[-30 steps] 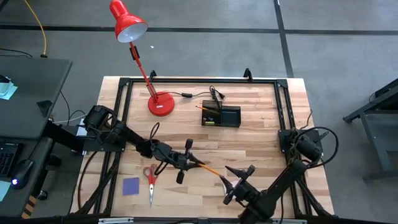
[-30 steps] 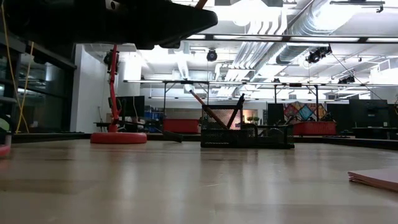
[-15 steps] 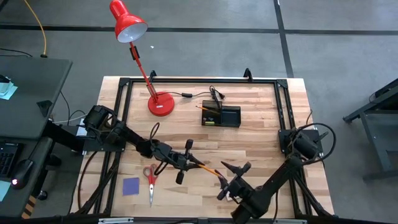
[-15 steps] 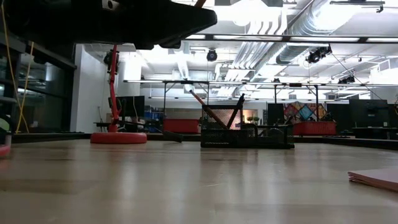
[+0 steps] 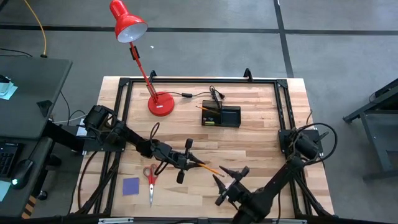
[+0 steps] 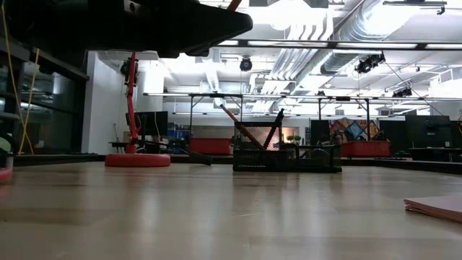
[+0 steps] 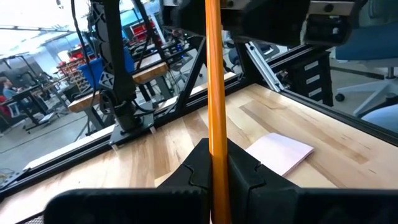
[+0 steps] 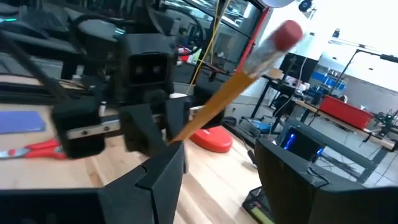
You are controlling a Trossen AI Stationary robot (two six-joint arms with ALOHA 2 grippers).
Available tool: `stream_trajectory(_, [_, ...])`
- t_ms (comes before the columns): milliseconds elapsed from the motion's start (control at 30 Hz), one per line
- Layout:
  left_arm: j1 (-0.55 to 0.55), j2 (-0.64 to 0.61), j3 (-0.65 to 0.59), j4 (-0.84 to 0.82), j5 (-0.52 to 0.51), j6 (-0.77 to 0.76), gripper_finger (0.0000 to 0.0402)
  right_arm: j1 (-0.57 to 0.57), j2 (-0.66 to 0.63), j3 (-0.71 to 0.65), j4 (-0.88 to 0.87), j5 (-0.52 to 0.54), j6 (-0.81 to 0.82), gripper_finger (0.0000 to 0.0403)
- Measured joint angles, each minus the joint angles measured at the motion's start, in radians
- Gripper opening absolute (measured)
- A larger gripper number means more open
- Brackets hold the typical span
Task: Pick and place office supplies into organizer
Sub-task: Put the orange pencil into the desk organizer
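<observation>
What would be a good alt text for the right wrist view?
A pencil with a red eraser, held by the left pincer, points toward the camera between the open right pincer's fingers. Red scissors and a blue pad lie on the wooden table behind.

pencil (image 5: 208, 168): 1 | scissors (image 5: 150, 178): 1 | pad: 1 — blue (image 5: 130, 186)
</observation>
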Motion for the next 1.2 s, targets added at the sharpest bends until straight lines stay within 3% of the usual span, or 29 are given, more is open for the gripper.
stream_trajectory(200, [-0.001, 0.000, 0.000, 0.001, 0.008, 0.004, 0.0004, 0.061, 0.012, -0.009, 0.157, -0.007, -0.198, 0.0192])
stream_trajectory(533, [0.000, 0.000, 0.000, 0.003, 0.011, 0.008, 0.0004, 0.147, 0.012, -0.010, 0.003, -0.004, -0.054, 0.0148])
stream_trajectory(767, [0.000, 0.000, 0.000, 0.000, 0.011, 0.008, 0.0004, 0.183, 0.021, -0.011, 0.025, -0.008, -0.017, 0.0142])
stream_trajectory(967, [-0.001, 0.000, 0.000, -0.001, 0.012, 0.007, 0.0004, 0.179, 0.020, -0.010, 0.048, -0.130, -0.014, 0.0142])
stream_trajectory(1200, [-0.001, 0.000, 0.000, -0.011, 0.016, 0.007, 0.0004, 0.121, 0.020, -0.010, -0.019, -0.289, 0.108, 0.0142])
